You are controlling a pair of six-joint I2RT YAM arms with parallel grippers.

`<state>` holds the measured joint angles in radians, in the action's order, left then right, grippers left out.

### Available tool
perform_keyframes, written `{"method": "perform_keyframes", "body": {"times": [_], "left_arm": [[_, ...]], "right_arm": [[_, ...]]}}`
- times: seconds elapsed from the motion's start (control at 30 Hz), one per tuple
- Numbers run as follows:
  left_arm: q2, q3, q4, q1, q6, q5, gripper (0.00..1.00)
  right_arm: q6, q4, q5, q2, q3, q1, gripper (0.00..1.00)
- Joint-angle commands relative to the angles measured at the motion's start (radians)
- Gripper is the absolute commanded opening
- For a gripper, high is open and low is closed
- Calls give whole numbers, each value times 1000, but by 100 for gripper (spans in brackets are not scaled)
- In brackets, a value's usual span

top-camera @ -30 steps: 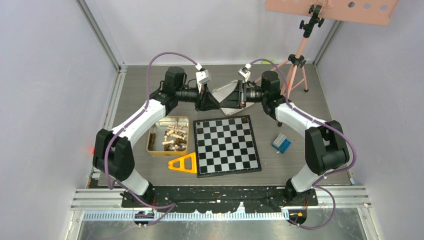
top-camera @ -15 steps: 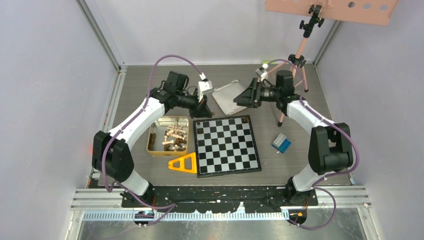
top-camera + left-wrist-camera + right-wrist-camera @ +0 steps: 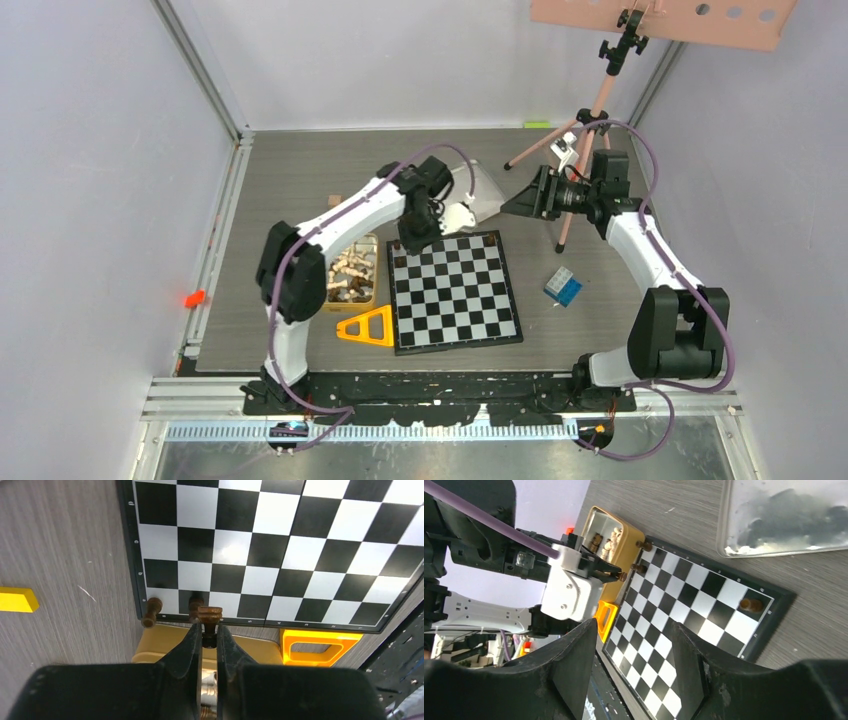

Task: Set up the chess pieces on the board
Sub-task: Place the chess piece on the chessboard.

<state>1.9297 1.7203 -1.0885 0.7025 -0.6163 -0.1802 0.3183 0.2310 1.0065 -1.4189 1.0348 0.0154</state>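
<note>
The board (image 3: 455,288) lies flat mid-table, also seen in the left wrist view (image 3: 280,555) and the right wrist view (image 3: 684,600). My left gripper (image 3: 209,627) hovers at the board's far-left corner (image 3: 420,232), shut on a dark brown chess piece (image 3: 210,614). Two more dark pieces (image 3: 151,611) (image 3: 195,605) stand on that edge. Another dark piece (image 3: 751,604) sits at the far-right corner. Pale and dark pieces fill the gold tin (image 3: 340,270). My right gripper (image 3: 520,200) hangs open and empty behind the board's far-right corner (image 3: 634,650).
A silver tin lid (image 3: 482,188) lies behind the board. A yellow triangle (image 3: 367,328) sits at the board's near-left side. A blue cube (image 3: 563,286) is right of the board. A tripod (image 3: 590,130) stands at the back right. A small brown cube (image 3: 335,199) lies back left.
Both grippers left the silver lid, which now lies flat. My left arm carried a dark piece to the board's far-left corner. My right gripper opened and pulled back to the right.
</note>
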Motion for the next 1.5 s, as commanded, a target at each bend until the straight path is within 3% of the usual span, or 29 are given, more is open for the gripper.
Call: {"method": "perform_keyframes", "body": {"times": [0.0, 0.4, 1.07, 1.47], "left_arm": [[111, 160, -204, 59, -25, 199, 9], [318, 312, -377, 121, -37, 352, 16], [439, 395, -356, 123, -45, 377, 19], [457, 407, -333, 123, -34, 384, 29]], "right_arm": [[-111, 68, -19, 52, -30, 29, 62], [-128, 72, 25, 70, -64, 87, 61], [-124, 73, 50, 64, -71, 105, 60], [-124, 76, 56, 63, -73, 112, 60]]}}
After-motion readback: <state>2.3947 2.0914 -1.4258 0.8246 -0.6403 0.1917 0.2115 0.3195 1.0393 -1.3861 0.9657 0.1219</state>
